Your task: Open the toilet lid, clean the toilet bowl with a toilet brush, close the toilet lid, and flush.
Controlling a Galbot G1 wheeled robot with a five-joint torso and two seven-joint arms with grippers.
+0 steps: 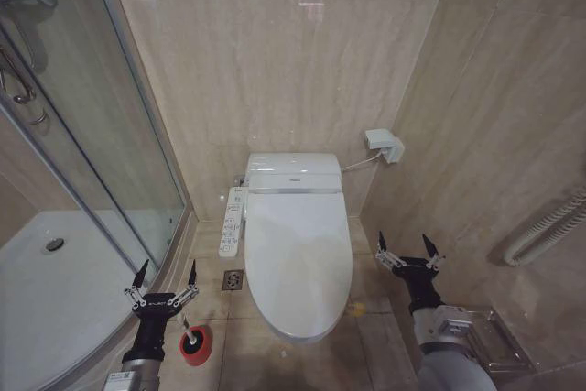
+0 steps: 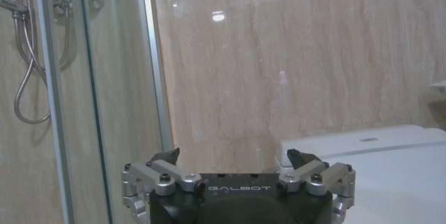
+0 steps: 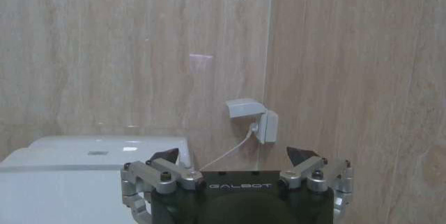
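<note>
Head view: the lid lies shut over the bowl, which stands against the back wall of a tiled bathroom, its tank behind it. Both arms are raised low in front of the robot, one at each side of the toilet, neither touching it.

The left gripper hangs just left of the bowl's front, fingers spread wide and holding nothing, the lid off to its right. Directly below it on the floor sits a round red holder with the brush standing in it; only a short stretch of the handle shows beneath the gripper. A floor drain lies between the holder and the bowl, and a control panel juts from the toilet's left side. The glass shower door and white tray fill the space farther left.

The right gripper hovers just right of the bowl, also wide open and empty. A wire rack is mounted on the right wall beside that arm, and a wall socket is mounted in the corner above, its cord running to the tank.

Left wrist view: the gripper points at the back wall, with the tank to one side and the shower hose behind glass.

Right wrist view: the gripper faces the socket, the tank alongside.
</note>
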